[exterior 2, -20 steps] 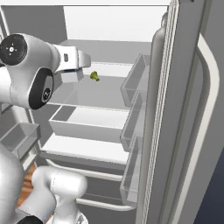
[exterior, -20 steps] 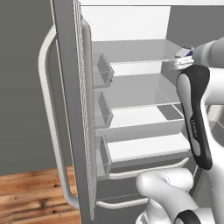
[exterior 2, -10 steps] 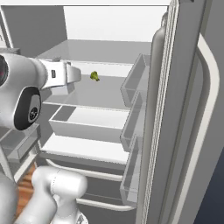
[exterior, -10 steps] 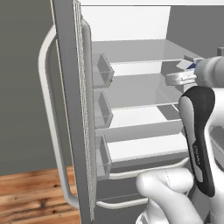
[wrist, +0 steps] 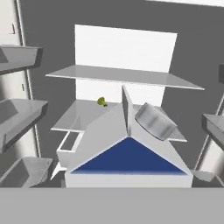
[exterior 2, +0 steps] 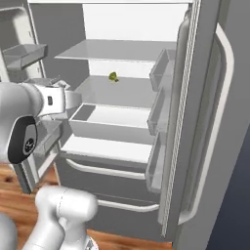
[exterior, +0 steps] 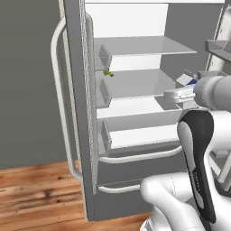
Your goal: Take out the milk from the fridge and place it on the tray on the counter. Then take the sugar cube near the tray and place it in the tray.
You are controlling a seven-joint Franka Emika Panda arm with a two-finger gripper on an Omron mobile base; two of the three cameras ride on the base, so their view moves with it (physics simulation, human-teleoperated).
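The fridge (exterior: 135,49) stands open, its white shelves bare in the middle. The milk (wrist: 127,153), a white carton with a blue gable panel, sits right at the hand in the hand view and hides the fingertips. From the left base view the milk (exterior: 187,81) rests in my gripper (exterior: 178,94), at the right front of the middle shelf's level. My gripper (exterior 2: 73,99) is shut on the carton and reaches in from the left in the right base view. The tray, the counter and the sugar cube are out of view.
A small green item (exterior 2: 113,76) lies at the back of the middle shelf. A silvery cylinder (wrist: 153,120) lies tilted beside the top of the milk carton, right at the hand. Door bins line the open door (exterior 2: 163,105), and another door with bins (exterior 2: 24,51) stands to the left. Wood floor (exterior: 36,189) lies below.
The hand has come lower and further out of the fridge with the milk in it. The whole scene has shifted slightly, so the camera has moved too.
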